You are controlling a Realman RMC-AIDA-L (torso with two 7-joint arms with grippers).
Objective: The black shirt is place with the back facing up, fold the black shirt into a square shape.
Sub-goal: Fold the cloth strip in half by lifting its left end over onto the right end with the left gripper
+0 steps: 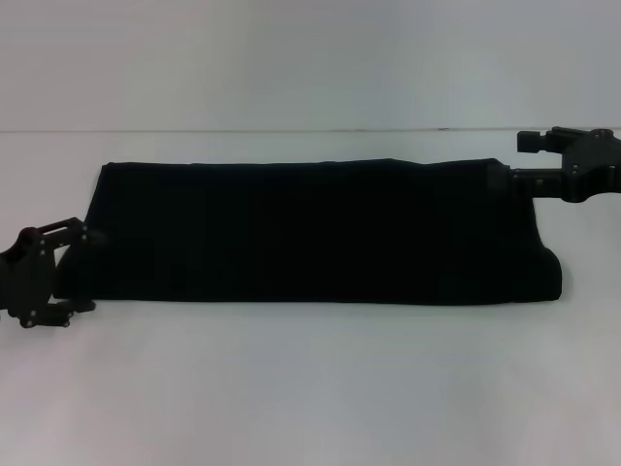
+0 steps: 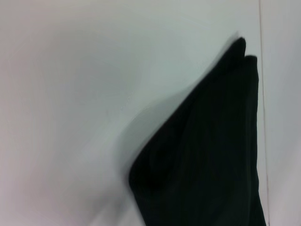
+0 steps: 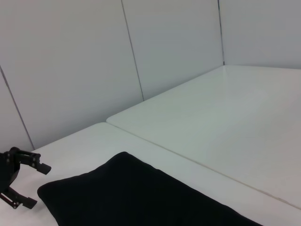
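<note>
Head view: high, frontal, looking down across the table [image 1: 310, 388]. Left wrist view: close above the black shirt [image 2: 211, 160] corner. Right wrist view: low, oblique, sharing shirt and left gripper [image 3: 33, 183].

A white table [image 1: 310, 388] filled the lower 2 thirds of the head view, its surface matte and plain. Its far edge showed as a thin dark line [image 1: 291, 130] running across the upper part of the frame, and another white tabletop lay beyond it. In the left wrist view the same white tabletop [image 2: 70, 94] took up most of the frame, with a thin seam [image 2: 263, 117] running down the right side. In the right wrist view a seam [image 3: 197, 162] crossed the white surface from centre left toward lower right, and grey wall panels [image 3: 70, 61] divided by 3 thin dark joints stood across the top.
</note>
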